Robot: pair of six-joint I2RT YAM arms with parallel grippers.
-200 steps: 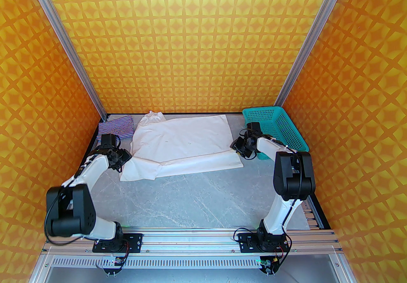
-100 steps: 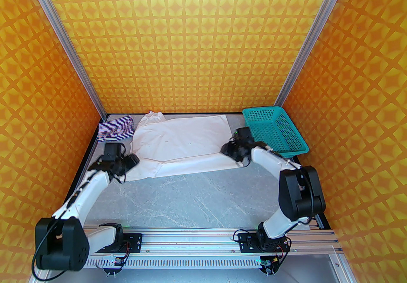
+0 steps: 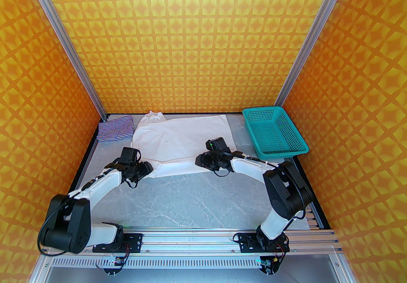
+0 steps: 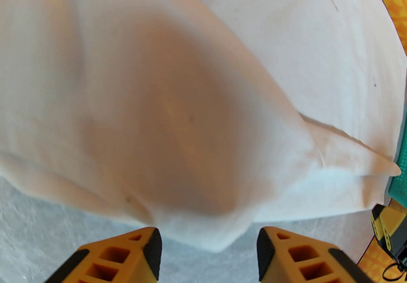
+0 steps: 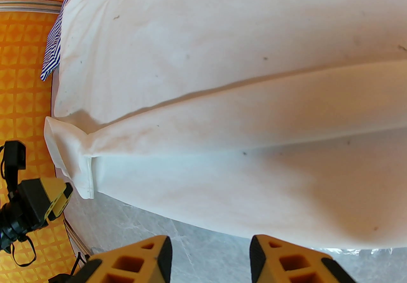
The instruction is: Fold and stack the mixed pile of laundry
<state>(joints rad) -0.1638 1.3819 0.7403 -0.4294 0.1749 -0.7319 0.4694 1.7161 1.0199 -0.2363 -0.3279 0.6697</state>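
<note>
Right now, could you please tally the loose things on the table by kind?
Cloths: 2, the white cloth and the striped garment
Baskets: 1, the teal basket
Total: 3

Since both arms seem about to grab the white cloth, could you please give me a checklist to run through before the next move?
1. Left gripper open: ok, fingers apart at a near corner of the white cloth.
2. Right gripper open: ok, fingers apart just short of the cloth's near edge.
3. Cloth inside the right gripper: not ok, bare table shows in its gap.
4. Striped garment free of the cloth: cannot tell, edges look very close.
5. Teal basket clear of the right arm: ok, apart.
</note>
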